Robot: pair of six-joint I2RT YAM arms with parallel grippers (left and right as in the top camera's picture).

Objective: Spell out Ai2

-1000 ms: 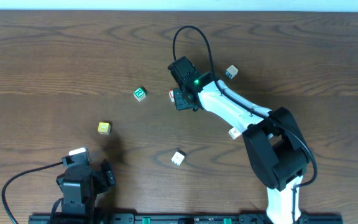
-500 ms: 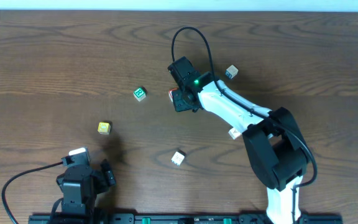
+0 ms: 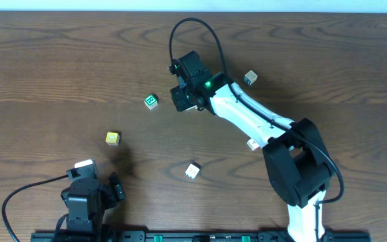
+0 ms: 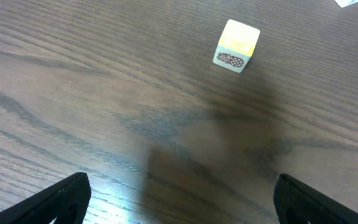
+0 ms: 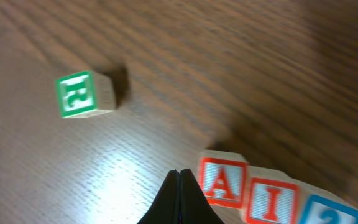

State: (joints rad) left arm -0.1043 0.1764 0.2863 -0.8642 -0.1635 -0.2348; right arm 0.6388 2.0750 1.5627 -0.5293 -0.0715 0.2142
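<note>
Looking basically done: the A block (image 5: 222, 182), I block (image 5: 271, 198) and 2 block (image 5: 328, 214) are lined up touching, just beside the right gripper (image 5: 179, 191), whose fingers are pressed together on nothing; only moving down beside the green block seems needed.

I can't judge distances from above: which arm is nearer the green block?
Right. The right gripper, shut, hangs just beside the green block. The left gripper, open, sits far off toward the table's front edge, facing the yellow block.
</note>
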